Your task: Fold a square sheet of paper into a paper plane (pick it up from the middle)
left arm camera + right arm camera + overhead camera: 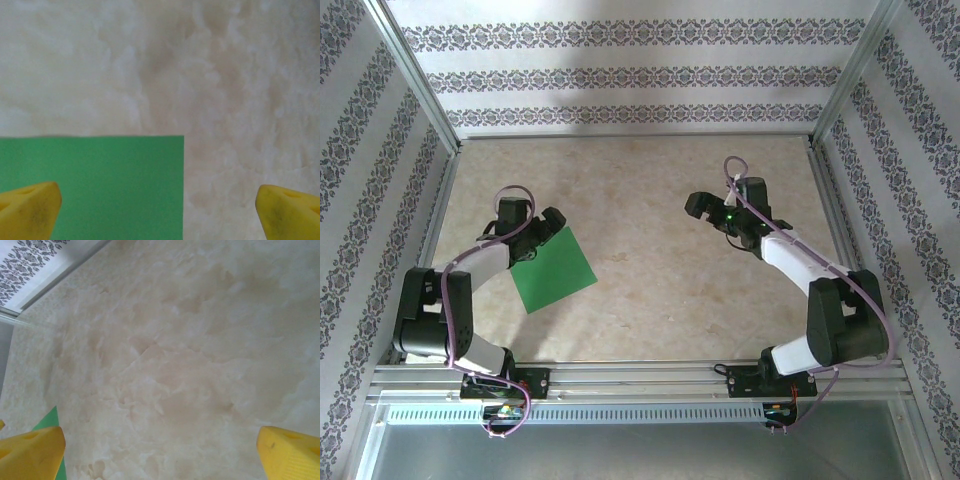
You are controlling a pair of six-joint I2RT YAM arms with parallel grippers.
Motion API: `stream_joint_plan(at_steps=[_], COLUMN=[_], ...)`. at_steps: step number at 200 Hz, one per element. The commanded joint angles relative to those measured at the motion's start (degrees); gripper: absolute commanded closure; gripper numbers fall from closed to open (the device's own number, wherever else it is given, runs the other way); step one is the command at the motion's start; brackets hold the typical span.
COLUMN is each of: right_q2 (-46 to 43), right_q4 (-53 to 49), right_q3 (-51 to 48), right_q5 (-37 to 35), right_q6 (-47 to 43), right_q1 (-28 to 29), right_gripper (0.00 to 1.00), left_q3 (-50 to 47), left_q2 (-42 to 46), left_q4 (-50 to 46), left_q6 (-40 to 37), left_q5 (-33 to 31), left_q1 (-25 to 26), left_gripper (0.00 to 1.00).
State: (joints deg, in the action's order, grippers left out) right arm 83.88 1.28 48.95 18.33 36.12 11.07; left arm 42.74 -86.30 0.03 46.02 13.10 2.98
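Left gripper (159, 212) astride green paper (110, 180) edge

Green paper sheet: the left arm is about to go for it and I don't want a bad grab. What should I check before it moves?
1. Sheet flat and unfolded on the table: ok, no crease visible from the top view.
2. Left gripper open: ok, its yellow fingers stand wide apart.
3. Left gripper over the sheet's middle: not ok. Its wrist view shows the sheet's corner between the fingers, one over paper, the other over bare table.
4. Right gripper clear of the sheet: ok, it is open and apart from it, over bare table.
5. Finger height above the paper: cannot tell.
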Motion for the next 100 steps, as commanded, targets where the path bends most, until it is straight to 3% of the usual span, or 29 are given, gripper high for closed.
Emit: stream_joint_plan(at_steps=[1,100], right_q2=[1.69,4.81], right_q4=[0.56,0.39], right_q3=[2.01,4.05], right_q5=[1.3,2.59], right_q6=[1.06,1.5], right_q1=[0.74,1.45], right_gripper=[0.02,0.02], left_q3=[1.69,4.81], left_q2=[-1.71,-10.03], left_q4=[-4.18,-4.33], left_q6=[2.34,0.92], left_q5=[-0.44,0.75], left_q1=[1.29,6.2], left_gripper=[0.01,0.06])
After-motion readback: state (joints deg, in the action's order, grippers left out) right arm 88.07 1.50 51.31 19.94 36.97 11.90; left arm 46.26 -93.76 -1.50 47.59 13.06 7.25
